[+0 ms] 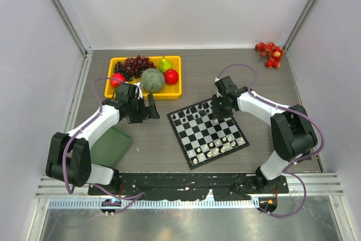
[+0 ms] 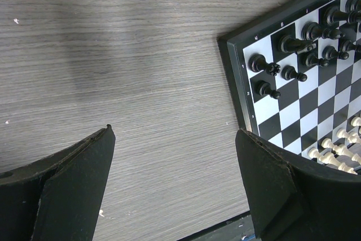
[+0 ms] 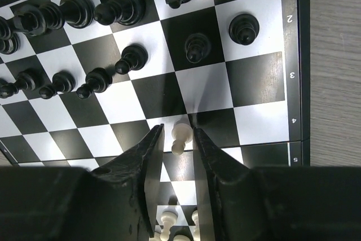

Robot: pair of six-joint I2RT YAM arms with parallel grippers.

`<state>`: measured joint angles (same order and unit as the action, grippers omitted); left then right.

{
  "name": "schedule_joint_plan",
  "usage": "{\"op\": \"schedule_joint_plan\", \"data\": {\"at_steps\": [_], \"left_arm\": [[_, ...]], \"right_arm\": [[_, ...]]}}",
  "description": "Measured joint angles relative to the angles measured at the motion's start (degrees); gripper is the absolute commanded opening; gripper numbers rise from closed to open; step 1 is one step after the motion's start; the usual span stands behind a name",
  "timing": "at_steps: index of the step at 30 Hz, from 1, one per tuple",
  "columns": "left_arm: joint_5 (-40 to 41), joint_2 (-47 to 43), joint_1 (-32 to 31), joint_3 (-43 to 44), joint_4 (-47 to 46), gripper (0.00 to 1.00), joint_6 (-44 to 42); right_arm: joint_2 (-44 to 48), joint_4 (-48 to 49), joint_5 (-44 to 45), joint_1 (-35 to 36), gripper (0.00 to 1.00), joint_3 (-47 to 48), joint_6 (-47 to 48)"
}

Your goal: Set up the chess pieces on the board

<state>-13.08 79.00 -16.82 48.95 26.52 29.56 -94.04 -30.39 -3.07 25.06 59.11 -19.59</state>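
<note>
The board point(image 1: 178, 139) lies slightly turned at the table's middle right. Black chess pieces point(image 1: 192, 111) stand along its far side and cream-white ones point(image 1: 217, 148) along its near side. My right gripper point(image 1: 217, 111) hangs low over the far half of the board. In the right wrist view its jaws point(image 3: 177, 131) stand narrowly around one white pawn point(image 3: 181, 135) upright on a white square; a thin gap shows on the left side. Black pieces point(image 3: 113, 9) fill the rows beyond. My left gripper point(image 1: 152, 108) hovers wide open point(image 2: 175, 131) over bare table, left of the board's corner point(image 2: 234, 77).
A yellow tray point(image 1: 169, 95) at the back left holds dark grapes point(image 1: 135, 65), a green round vegetable point(image 1: 152, 79), a pear and red fruit. A green tray point(image 1: 113, 145) sits at the near left under the left arm. Red berries point(image 1: 269, 53) lie at the back right corner.
</note>
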Motion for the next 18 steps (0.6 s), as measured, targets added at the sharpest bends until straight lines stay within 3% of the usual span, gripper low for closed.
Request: {"op": "schedule_joint_plan", "data": {"at_steps": [7,13,18], "left_arm": [[0.0,0.0,0.0,0.0,0.0,0.95,0.0],[0.0,0.0,0.0,0.0,0.0,0.95,0.0],[0.0,0.0,0.0,0.0,0.0,0.96,0.0]], "right_arm": [[0.0,-0.2,0.0,0.0,0.15,0.0,0.2],[0.9,-0.5,1.2,0.1,0.13,-0.3,0.2],[8.2,-1.3,3.8,-0.8,0.13,-4.9,-0.1]]}}
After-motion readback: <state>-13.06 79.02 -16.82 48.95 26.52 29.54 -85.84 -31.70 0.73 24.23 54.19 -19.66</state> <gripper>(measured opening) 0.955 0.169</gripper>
